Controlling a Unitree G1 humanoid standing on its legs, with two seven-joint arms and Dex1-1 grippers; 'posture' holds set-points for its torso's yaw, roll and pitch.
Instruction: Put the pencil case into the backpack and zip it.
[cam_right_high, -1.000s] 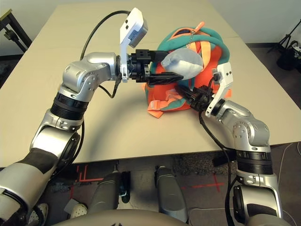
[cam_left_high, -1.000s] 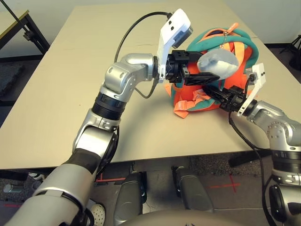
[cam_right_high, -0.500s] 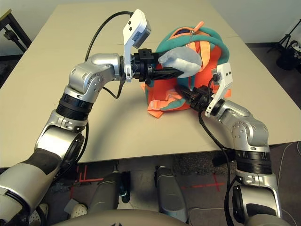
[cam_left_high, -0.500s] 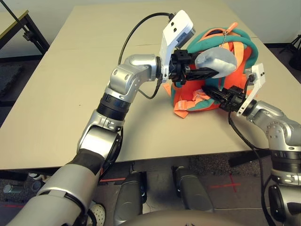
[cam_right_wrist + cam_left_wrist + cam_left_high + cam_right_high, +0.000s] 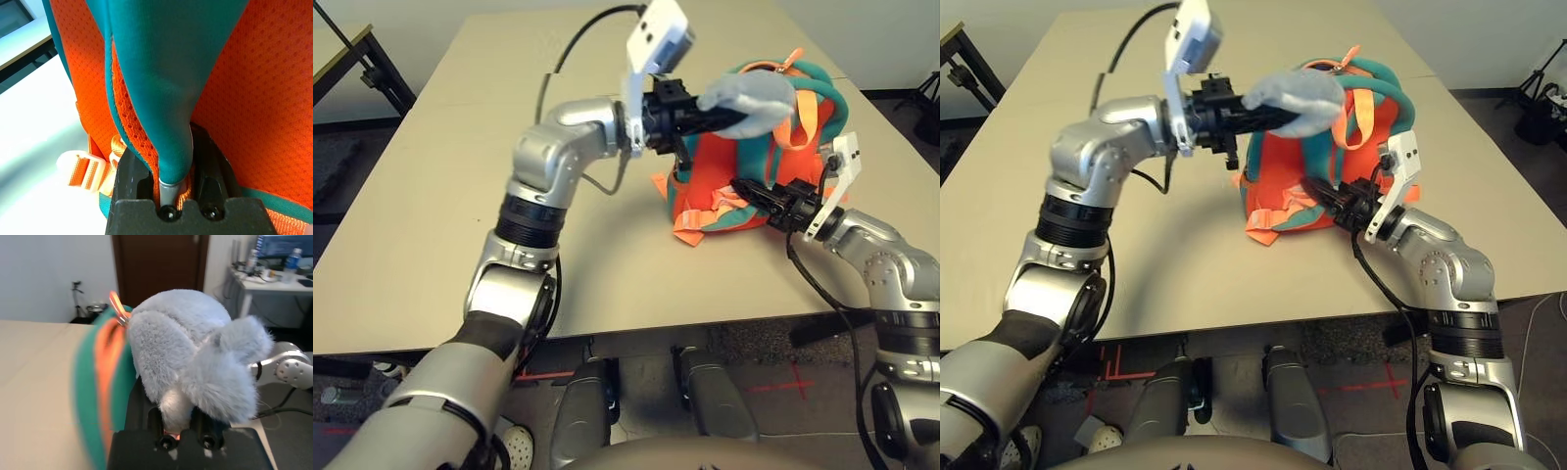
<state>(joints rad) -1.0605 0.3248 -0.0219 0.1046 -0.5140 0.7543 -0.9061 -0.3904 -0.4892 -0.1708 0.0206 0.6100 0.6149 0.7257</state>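
L fingers (image 5: 139, 411) partly behind plush (image 5: 181, 347)

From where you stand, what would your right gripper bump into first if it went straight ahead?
The right gripper has the backpack's teal strap between its fingers. Past that, it would probably meet the orange back panel, though how close that is remains hard to judge.

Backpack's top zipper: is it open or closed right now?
Cannot tell. The orange zipper pull shows at the top of the backpack, but the plush charm and the left pincer hide much of that side.
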